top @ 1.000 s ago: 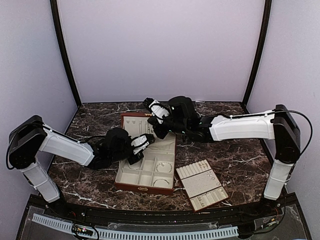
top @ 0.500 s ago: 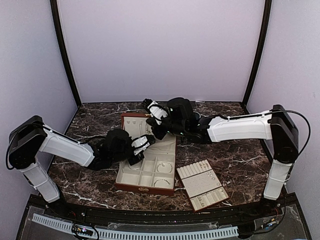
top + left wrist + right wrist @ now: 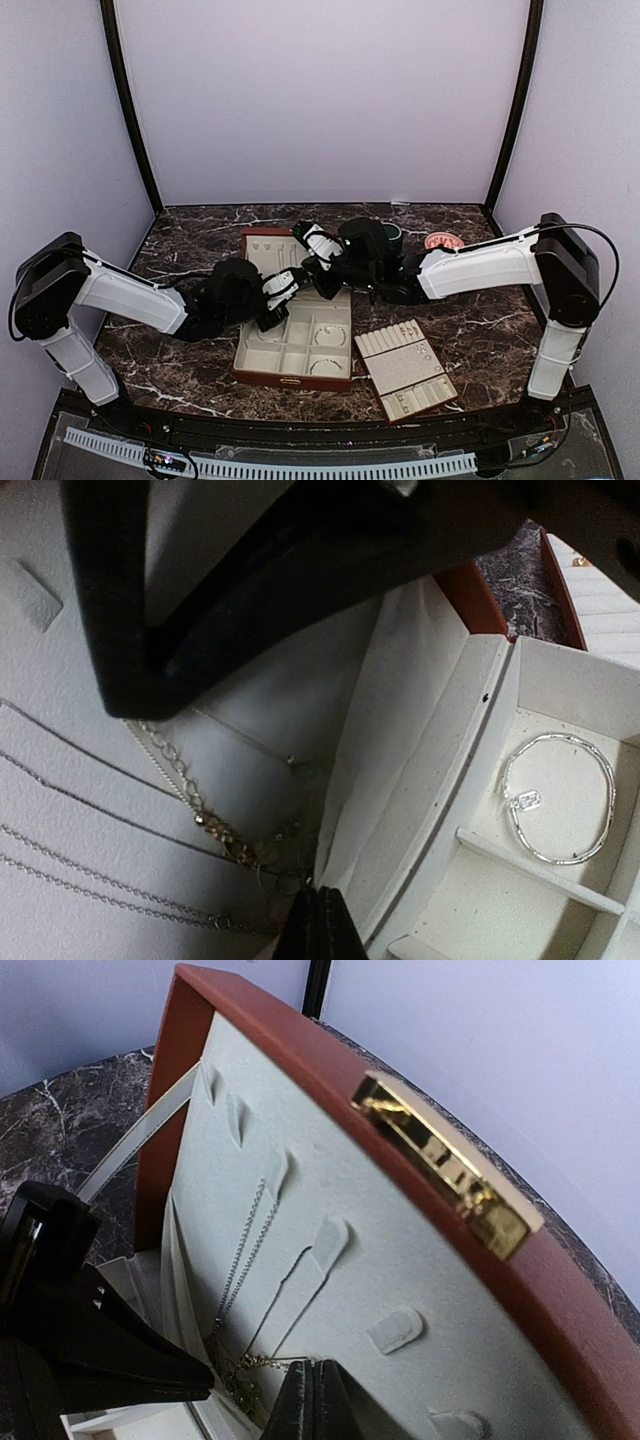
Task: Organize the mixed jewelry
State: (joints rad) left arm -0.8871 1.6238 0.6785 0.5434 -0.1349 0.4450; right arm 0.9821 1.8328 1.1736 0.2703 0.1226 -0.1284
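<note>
The mixed jewelry (image 3: 240, 845) lies mostly in and around the open wooden box (image 3: 290, 377) at the middle of the marble table (image 3: 480, 310). Fine silvery chains (image 3: 100, 890) hang across the cream lining of the raised lid (image 3: 300, 1050) and gather into a small tangle with gold links at its foot. A thin silvery bangle (image 3: 560, 800) lies flat in one of the box's cream compartments, at about 3 o'clock in the left wrist view. A few tiny pieces sit on the slotted tray (image 3: 405, 372), which lies at about 4 o'clock from the box and just beside it.

The left gripper (image 3: 283, 290) reaches in from 9 o'clock, its tip low against the lid's lining right at the chain tangle. Its fingers are pressed together — whether a strand is nipped between them cannot be told. The right gripper (image 3: 318, 252) comes in from 3 o'clock over the lid's top edge, near the gold clasp (image 3: 450, 1175). Its fingers are likewise closed to a narrow wedge, pointing down at the hanging chains, with the left gripper just beside it. A dark mug (image 3: 386, 231) stands at about 1 o'clock from the box, behind the right arm.
</note>
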